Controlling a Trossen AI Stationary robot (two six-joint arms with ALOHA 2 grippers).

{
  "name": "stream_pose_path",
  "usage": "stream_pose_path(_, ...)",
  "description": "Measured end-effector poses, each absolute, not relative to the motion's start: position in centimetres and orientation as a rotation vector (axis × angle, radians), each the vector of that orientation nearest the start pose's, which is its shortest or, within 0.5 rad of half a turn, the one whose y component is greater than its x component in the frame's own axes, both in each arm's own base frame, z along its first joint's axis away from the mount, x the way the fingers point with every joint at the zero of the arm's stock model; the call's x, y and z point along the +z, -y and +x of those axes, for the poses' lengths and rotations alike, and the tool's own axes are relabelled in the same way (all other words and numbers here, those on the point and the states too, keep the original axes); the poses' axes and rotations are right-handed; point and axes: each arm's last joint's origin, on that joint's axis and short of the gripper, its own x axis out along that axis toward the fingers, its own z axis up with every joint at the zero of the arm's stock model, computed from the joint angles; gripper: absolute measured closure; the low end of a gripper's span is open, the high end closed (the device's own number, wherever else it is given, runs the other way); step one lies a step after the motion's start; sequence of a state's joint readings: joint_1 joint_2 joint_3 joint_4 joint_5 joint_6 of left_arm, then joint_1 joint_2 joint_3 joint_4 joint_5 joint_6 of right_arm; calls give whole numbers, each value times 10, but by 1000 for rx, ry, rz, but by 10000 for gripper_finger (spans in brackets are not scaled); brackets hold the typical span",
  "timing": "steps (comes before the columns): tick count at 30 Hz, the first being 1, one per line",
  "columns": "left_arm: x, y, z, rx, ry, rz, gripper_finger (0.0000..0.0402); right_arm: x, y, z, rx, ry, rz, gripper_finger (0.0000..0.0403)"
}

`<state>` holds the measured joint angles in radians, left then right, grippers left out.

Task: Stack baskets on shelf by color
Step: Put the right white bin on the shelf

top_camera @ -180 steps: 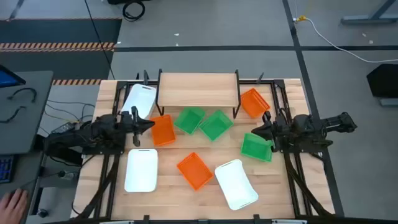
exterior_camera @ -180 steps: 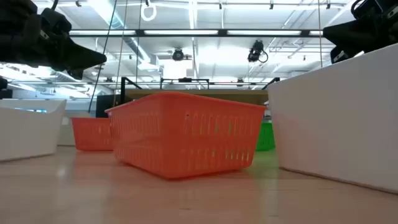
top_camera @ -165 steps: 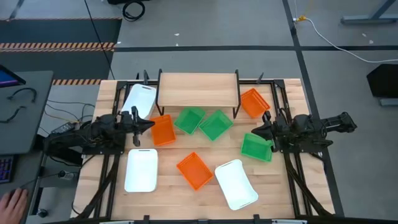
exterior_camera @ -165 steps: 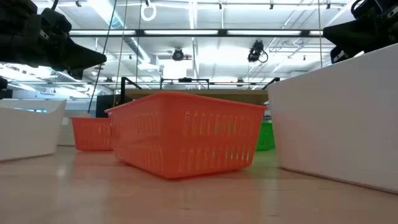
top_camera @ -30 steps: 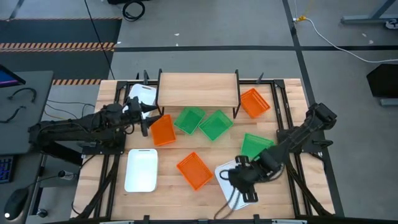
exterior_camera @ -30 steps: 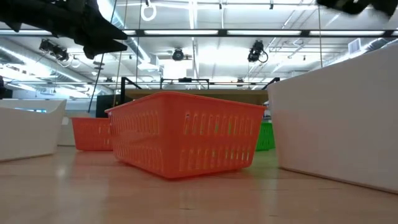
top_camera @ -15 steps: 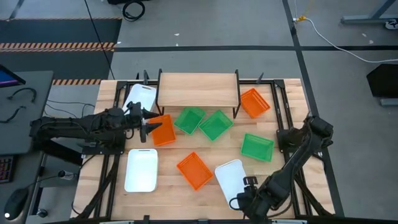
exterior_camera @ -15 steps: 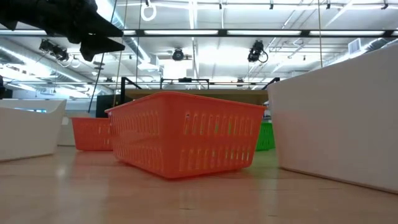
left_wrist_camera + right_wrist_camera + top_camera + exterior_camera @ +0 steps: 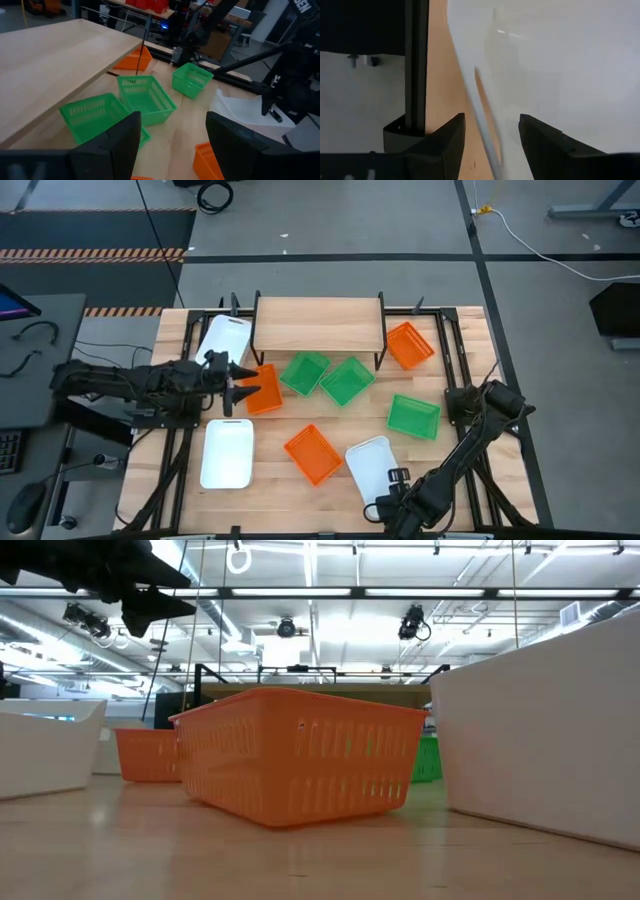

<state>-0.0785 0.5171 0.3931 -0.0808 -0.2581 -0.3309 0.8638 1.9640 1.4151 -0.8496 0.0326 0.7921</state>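
The shelf [image 9: 318,323] stands at the table's far edge, its plank bare. On the table lie three orange baskets [image 9: 262,388] [image 9: 409,345] [image 9: 312,453], three green ones [image 9: 304,372] [image 9: 347,380] [image 9: 413,417] and three white ones [image 9: 225,340] [image 9: 227,452] [image 9: 368,463]. My left gripper [image 9: 240,387] hovers open above the left orange basket [image 9: 210,160]. My right gripper [image 9: 385,506] is open at the near end of the right white basket [image 9: 560,60]. One finger stands outside the rim and one over the hollow. My right gripper straddles the white basket's near rim [image 9: 482,115], coming down from above at the table's near edge. Whether either finger touches the rim I cannot tell. The basket rests flat on the table.
Black rails [image 9: 175,450] run along the table's left and right sides. A frame post [image 9: 415,65] stands just outside the white basket. Two of the green baskets [image 9: 145,97] lie close together in front of the shelf.
My right gripper has swung toward the table's near edge, from beside the right green basket to the white basket's near rim, and has come down. My left gripper has risen a little over the orange basket. No basket has moved.
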Motion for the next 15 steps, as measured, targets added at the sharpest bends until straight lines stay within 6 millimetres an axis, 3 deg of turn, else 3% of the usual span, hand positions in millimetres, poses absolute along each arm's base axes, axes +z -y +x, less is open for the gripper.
stream_pose_path(7, 244, 9, 134, 219, -167, -284, 170, 176, -283, 250, 146, -1430, 17, 255)
stream_pose_path(13, 244, 10, 134, 225, -164, -279, 170, 176, -281, 252, 194, -1440, -18, 370)
stream_pose_path(15, 244, 10, 134, 227, -164, -277, 170, 176, -281, 252, 196, -1437, -28, 391)
